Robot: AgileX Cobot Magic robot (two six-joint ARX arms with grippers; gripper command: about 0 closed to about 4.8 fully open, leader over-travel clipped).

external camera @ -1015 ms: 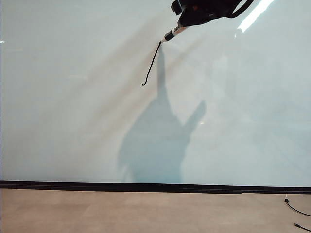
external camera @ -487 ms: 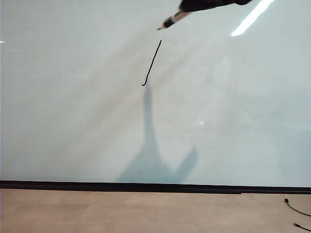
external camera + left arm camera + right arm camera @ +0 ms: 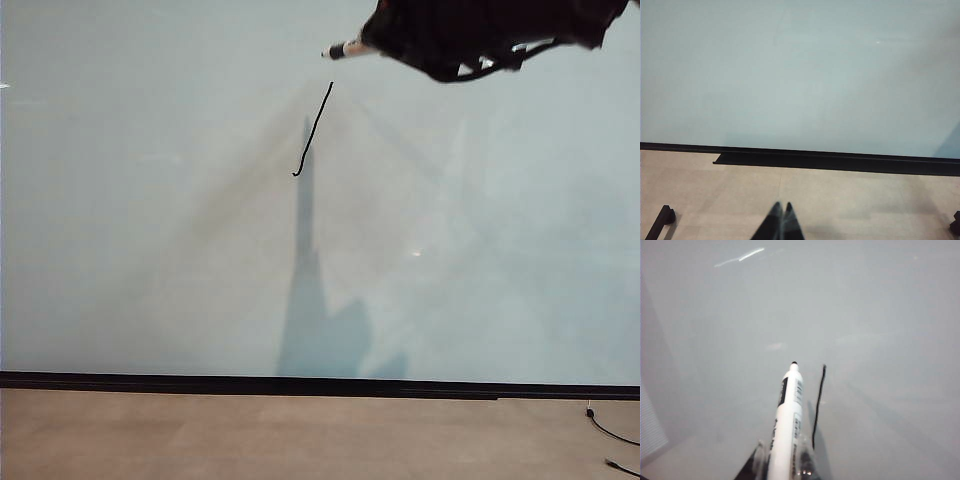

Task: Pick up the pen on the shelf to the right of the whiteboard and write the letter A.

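One pen (image 3: pixel 786 425) juts from the clamping right claw (image 3: pixel 782 460); left claw (image 3: pixel 781 222) pinched shut, low.

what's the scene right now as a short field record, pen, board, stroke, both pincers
pen: whitish marker, tip off the board
whiteboard: large, pale
letter A: one slanted black stroke only
right pincer: shut on the marker, near the stroke's top end
left pincer: shut, empty, low over the floor before the board

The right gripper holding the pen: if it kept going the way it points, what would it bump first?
Probably the whiteboard. The right gripper aims the pen tip at bare board beside the black stroke; the gap is unclear.
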